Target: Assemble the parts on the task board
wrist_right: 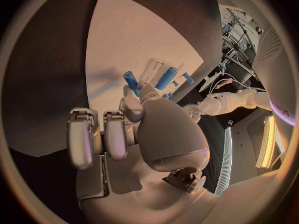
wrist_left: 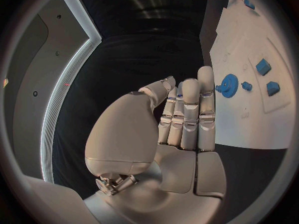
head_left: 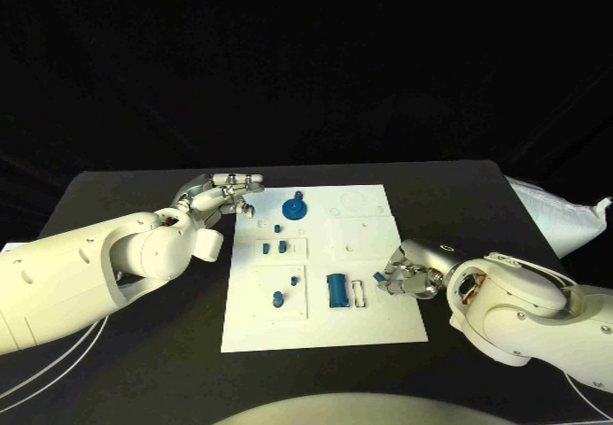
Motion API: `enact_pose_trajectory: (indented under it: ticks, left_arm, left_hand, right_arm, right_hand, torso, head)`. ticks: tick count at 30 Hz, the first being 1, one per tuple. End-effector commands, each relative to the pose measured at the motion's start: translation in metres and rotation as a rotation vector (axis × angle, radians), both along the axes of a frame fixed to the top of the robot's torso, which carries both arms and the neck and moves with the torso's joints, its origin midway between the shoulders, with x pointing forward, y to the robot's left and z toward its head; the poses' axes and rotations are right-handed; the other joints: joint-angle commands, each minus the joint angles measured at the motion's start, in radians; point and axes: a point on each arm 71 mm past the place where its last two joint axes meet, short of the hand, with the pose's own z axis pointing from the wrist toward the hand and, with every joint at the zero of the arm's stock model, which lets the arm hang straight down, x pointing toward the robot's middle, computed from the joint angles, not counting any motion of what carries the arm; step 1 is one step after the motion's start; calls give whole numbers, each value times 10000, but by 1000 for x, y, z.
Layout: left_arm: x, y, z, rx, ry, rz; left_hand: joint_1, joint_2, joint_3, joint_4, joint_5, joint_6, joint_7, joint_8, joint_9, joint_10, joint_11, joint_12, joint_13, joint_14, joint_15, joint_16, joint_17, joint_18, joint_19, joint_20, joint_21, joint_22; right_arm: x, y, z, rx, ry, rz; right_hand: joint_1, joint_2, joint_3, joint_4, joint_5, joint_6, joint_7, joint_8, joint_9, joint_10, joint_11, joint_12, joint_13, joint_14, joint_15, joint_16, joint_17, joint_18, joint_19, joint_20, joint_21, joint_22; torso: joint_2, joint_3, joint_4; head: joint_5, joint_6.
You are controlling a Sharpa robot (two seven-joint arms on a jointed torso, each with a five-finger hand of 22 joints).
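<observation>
Left robot hand (head_left: 225, 194) flat, fingers together, beside task board (head_left: 370, 319).

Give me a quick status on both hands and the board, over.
Left hand open, beside task board near blue gear. Right hand pinching small blue part at board's right edge. Nothing in the way.

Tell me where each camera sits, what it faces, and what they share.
Head view: on the head, looking down at the task board, both arms entering.
Left wrist view: behind the left hand, facing the blue gear.
Right wrist view: behind the right hand, which pinches a blue peg.
Shared: head and left wrist views both show the gear.
</observation>
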Motion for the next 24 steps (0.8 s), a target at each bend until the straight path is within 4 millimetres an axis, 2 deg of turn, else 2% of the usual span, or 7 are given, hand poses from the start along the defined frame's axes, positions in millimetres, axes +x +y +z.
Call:
enact_pose_trajectory:
  ticks: [1,8,24]
  left_arm:
    - [-1,-2,1,-130,-35,-144]
    - [-1,-3,1,-139,-33,-164]
    - [-1,-3,1,-137,-6,-185]
  left_hand:
    - [2,59,-19,-20,50,-66,-1,44,-12,-60,15,18,-5,-43,-6,-56,-11,114,-31,2,-32,-17]
    - [2,59,-19,-20,50,-66,-1,44,-12,-60,15,18,-5,-43,-6,-56,-11,114,-31,2,-32,-17]
    - [2,59,-19,-20,50,-66,-1,44,-12,-60,15,18,-5,-43,-6,-56,-11,114,-31,2,-32,-17]
  right_arm:
    - [-1,1,0,740,276,-506]
    - [0,10,-5,726,800,-382]
    - [1,24,-12,712,1388,-81]
  right_hand:
    - [-150,-60,18,96,137,95,-67,-58,-33,108,-17,519,1642,805,-68,-46,1239,-174,124,2,64,1334]
    - [-342,-217,20,244,298,150,-67,-63,-25,129,-18,519,1651,804,-68,-55,1229,-175,128,-3,65,1338]
    - [-490,-269,11,367,306,201,-82,-54,-14,155,-27,543,1672,801,-75,-69,1213,-174,127,-7,63,1337]
  torso:
    - [0,4,-6]
    - [0,-1,-2]
    - [3,9,-3]
  head:
    - [7,-9]
    - [-4,-11]
    - [33,-40]
